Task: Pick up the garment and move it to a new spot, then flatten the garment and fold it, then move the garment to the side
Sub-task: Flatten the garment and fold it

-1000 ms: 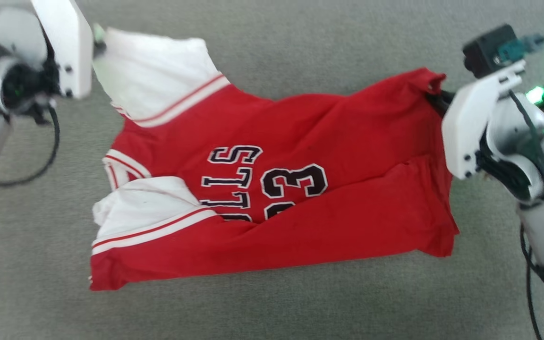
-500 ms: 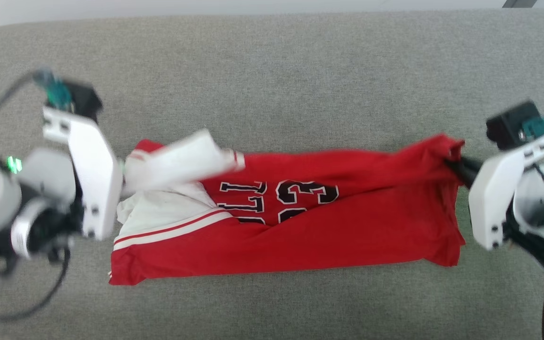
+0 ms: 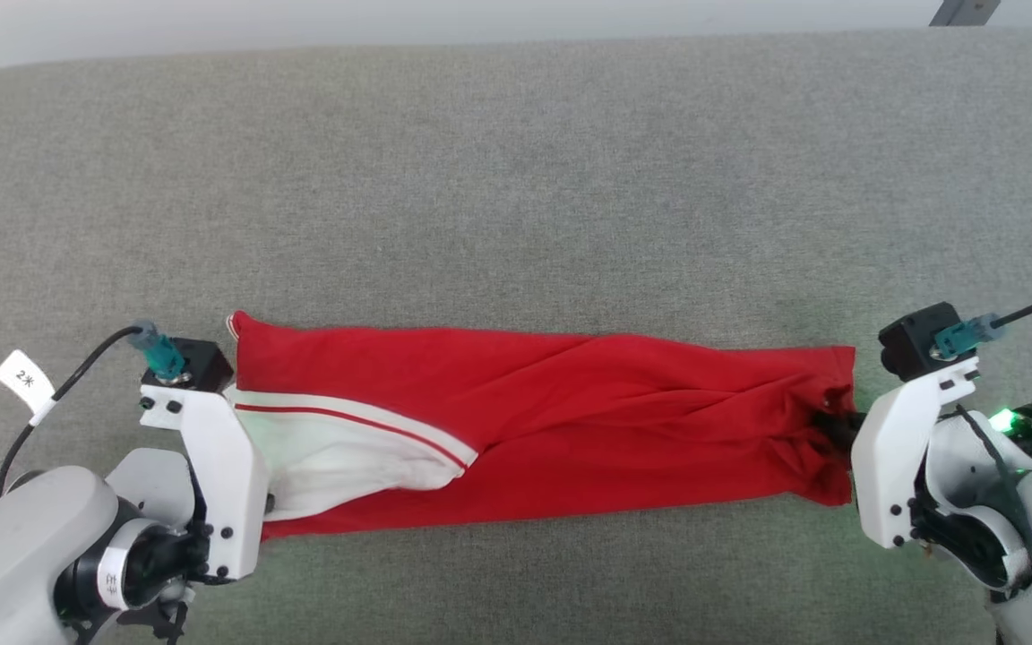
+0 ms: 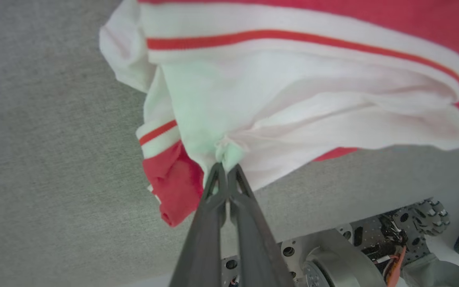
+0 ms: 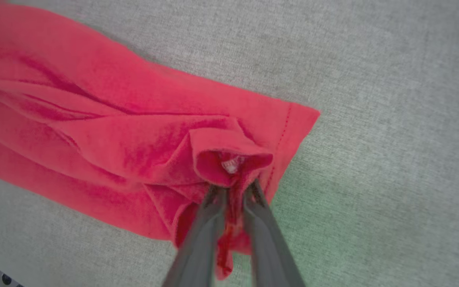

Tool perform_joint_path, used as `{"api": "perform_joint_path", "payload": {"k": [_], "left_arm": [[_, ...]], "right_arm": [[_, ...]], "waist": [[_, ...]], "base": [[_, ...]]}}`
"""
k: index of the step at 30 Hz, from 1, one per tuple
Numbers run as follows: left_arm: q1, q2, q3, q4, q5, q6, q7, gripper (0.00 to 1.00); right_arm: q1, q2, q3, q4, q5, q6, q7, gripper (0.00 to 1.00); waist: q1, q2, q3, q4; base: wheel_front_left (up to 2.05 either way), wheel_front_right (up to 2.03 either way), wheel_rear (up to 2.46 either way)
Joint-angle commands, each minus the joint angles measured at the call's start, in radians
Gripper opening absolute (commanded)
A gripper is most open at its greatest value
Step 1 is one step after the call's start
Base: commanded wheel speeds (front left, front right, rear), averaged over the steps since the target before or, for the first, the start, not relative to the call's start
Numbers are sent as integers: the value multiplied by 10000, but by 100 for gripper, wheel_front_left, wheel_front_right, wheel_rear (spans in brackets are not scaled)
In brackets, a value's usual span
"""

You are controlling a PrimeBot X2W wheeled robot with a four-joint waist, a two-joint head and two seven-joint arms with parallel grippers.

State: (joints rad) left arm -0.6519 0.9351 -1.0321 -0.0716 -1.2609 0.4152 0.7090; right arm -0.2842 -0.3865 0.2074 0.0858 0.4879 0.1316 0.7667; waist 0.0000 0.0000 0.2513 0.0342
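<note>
1. Garment (image 3: 588, 421) lies as a narrow red band stretched between both claws on the grey fabric surface (image 3: 516, 179); half a second ago it was wider, with its black lettering showing.
2. Left gripper (image 4: 225, 169) is clamped on the bunched white sleeve fabric.
3. Right gripper (image 5: 233, 189) pinches the red hem corner.

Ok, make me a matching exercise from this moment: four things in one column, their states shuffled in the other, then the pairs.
Things:
1. left gripper
2. right gripper
3. garment
4. grey fabric surface

States:
A. shut on bunched red cloth
B. laid out as a long narrow band between the two grippers
C. shut on bunched white cloth
D. lies under the cloth

Pairs: 1-C, 2-A, 3-B, 4-D
</note>
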Motion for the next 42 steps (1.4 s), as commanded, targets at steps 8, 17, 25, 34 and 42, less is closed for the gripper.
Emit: {"api": "perform_joint_path", "payload": {"k": [8, 17, 25, 34, 42], "left_arm": [[514, -335, 387, 1120, 10, -768, -1622, 100], [1409, -120, 1155, 614, 688, -1201, -4847, 100], [2520, -206, 1909, 413, 1253, -1103, -8244, 100], [3853, -583, 2817, 584, 1116, -999, -9674, 100], [5456, -2021, 5420, 729, 2669, -1418, -9745, 100]], "right_arm": [[147, -13, -89, -49, 181, -19, -27, 100], [684, 102, -1208, -663, 327, -13, 621, 100], [440, 225, -1903, 270, 374, -13, 1066, 100], [-138, 164, -1614, 1915, 687, -13, 1246, 100], [-476, 381, -413, 3292, 1915, 25, 1952, 0]], "waist": [[0, 0, -453, -48], [0, 0, -744, 117], [0, 0, -684, 692], [0, 0, -564, 1291], [0, 0, -493, 1688]], "base": [[0, 0, 0], [0, 0, 0], [0, 0, 0], [0, 0, 0], [0, 0, 0]]}}
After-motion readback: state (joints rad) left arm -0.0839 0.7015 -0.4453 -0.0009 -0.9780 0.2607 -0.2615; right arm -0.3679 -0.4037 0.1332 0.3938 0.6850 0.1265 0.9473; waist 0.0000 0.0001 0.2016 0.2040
